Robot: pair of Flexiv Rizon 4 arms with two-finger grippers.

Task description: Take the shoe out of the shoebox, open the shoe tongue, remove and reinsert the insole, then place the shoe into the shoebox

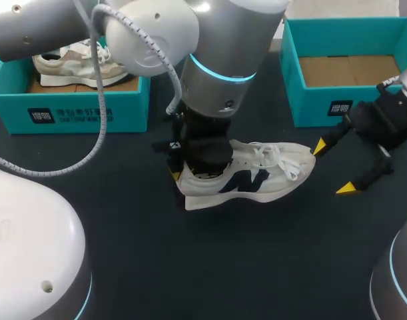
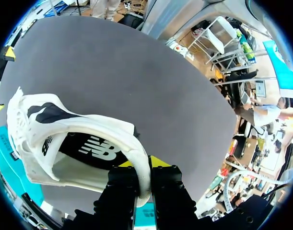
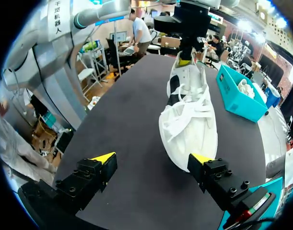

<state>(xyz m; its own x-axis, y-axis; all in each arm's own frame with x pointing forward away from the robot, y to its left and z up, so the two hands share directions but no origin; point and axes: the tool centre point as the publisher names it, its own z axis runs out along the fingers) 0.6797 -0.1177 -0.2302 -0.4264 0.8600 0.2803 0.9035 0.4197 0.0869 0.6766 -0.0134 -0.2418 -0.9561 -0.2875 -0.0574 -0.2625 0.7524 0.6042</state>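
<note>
A white shoe (image 1: pixel 270 170) with a dark logo hangs in the air above the black table, toe toward the right. My left gripper (image 1: pixel 188 175) reaches in from the left and is shut on the shoe's heel collar. In the left wrist view the collar of the shoe (image 2: pixel 64 129) sits pinched in the left gripper (image 2: pixel 142 163), and the dark insole shows inside. My right gripper (image 1: pixel 334 168) stands open just beyond the toe, touching nothing. In the right wrist view the shoe (image 3: pixel 189 115) lies ahead of the right gripper (image 3: pixel 151 158), with the toe nearest its fingers.
An empty teal shoebox (image 1: pixel 336 100) stands at the back right, close behind my right gripper. A second teal shoebox (image 1: pixel 76 110) at the back left holds a beige sneaker (image 1: pixel 80 63). Black table (image 1: pixel 243 260) stretches in front of the shoe.
</note>
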